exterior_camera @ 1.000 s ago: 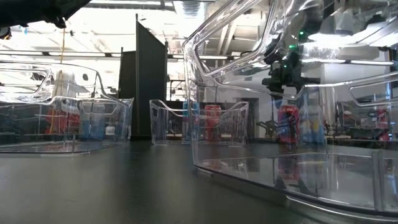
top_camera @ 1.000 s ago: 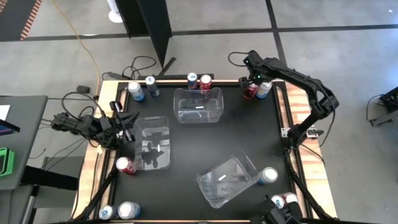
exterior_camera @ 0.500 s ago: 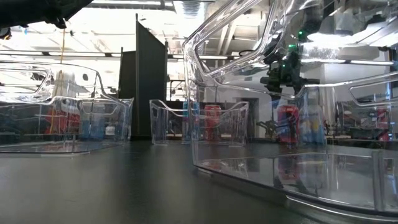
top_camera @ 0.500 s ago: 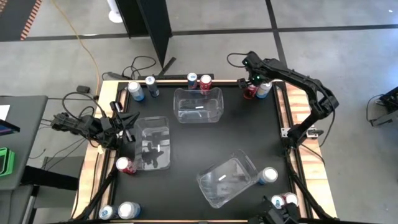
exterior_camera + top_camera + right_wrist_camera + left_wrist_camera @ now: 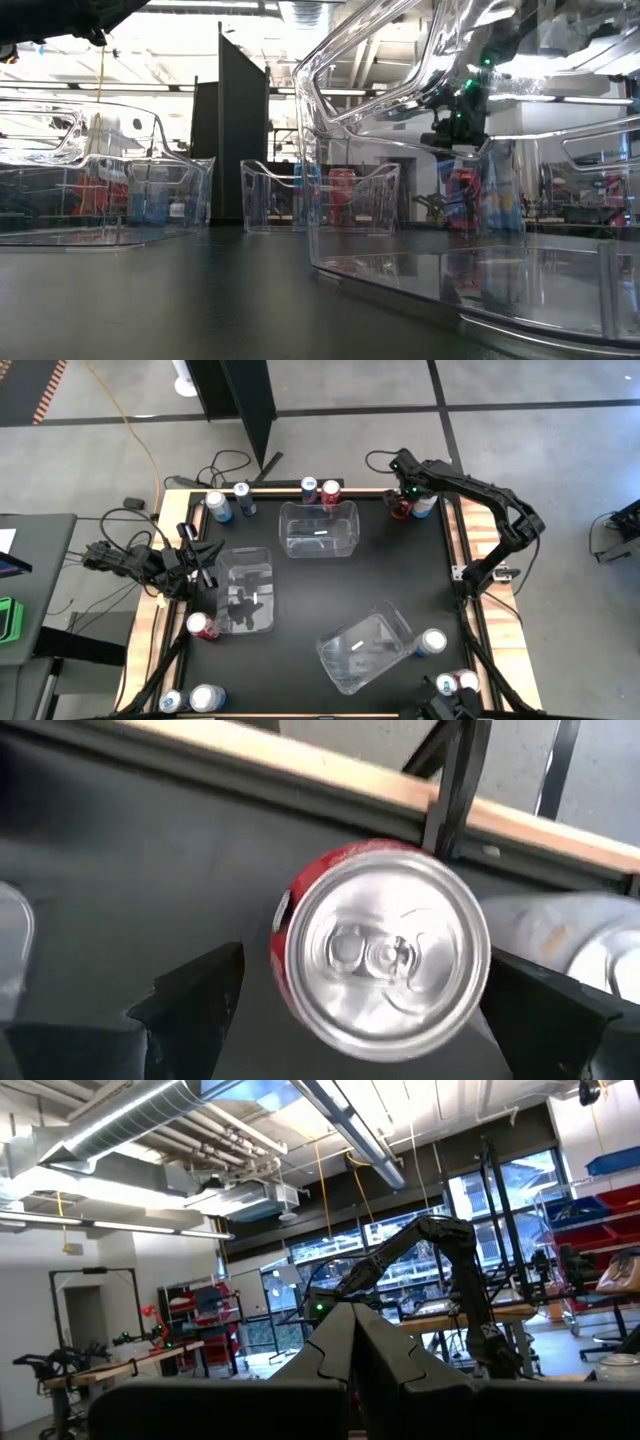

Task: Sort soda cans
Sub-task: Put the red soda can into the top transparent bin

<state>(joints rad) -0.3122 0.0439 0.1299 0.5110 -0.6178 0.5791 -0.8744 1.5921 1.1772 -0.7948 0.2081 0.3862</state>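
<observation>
One target: red soda can [image 5: 380, 945] upright, upper right of high view, beside a silver-blue can [image 5: 424, 505]
Right gripper [image 5: 400, 500]: directly above, fingers spread either side
Left gripper [image 5: 205, 572]: shut, far left

1. Open dark surface [image 5: 300, 595] is lying between the three clear bins [image 5: 318, 529].
2. At the far right corner, a silver can [image 5: 590, 935] is crowding the red can [image 5: 380, 948], narrowing the right gripper [image 5: 350, 1005]'s passage.
</observation>
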